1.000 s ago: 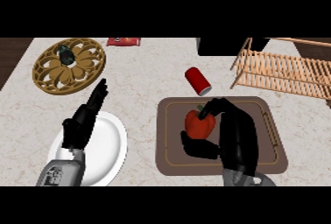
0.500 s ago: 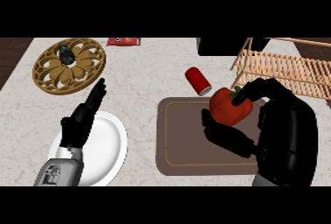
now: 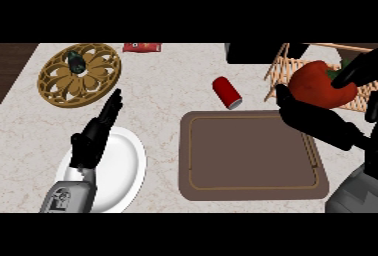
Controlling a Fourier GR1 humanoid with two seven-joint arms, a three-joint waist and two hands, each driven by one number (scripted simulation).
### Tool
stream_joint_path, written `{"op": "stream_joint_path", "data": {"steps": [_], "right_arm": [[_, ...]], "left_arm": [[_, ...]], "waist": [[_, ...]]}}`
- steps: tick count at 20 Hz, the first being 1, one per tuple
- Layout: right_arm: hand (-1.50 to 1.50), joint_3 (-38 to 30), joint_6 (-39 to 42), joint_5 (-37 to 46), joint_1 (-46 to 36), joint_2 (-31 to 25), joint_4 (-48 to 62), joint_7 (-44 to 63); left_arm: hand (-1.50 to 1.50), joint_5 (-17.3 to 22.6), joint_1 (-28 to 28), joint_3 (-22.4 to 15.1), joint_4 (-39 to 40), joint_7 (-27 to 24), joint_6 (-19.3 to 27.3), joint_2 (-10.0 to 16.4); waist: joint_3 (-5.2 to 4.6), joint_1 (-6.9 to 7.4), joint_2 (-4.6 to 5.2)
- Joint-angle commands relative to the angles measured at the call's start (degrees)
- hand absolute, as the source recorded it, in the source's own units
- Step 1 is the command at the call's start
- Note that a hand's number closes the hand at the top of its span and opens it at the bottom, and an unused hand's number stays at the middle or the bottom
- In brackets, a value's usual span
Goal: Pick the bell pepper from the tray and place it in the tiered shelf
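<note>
- Round red bell pepper (image 3: 317, 85): enclosed by curled fingers of the right hand (image 3: 314, 117), off the brown rectangular tray (image 3: 251, 155).
- Slatted wooden tiered shelf (image 3: 278, 70): just beyond that hand; short onward carry likely.
- Left hand (image 3: 92, 142): fingers straight, resting well apart.

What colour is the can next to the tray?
The can is red with a pale end, seen best in the head view.
</note>
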Motion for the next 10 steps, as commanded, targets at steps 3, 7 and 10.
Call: {"op": "stream_joint_path", "data": {"steps": [3,7,10], "right_arm": [[1.5,-9.29,4.76,-2.37,-9.22,-3.23,6.01,1.24],[1.5,-15.67,4.24,-4.37,-13.9,-7.9,11.36,-2.15],[1.5,-17.1,1.92,-4.51,-14.17,-10.44,14.52,-4.69]], "left_arm": [[0.0,-2.96,0.93,-2.77,-0.39,1.31,3.01,-3.02],[0.0,-1.05,1.02,-0.51,2.93,-4.55,0.5,-0.98],[0.0,-1.08,-0.74,-0.68,0.11,0.71,0.64,-1.07]], "waist": [[0.01,0.2,0.08],[0.0,0.26,0.15],[0.02,0.26,0.1]]}}
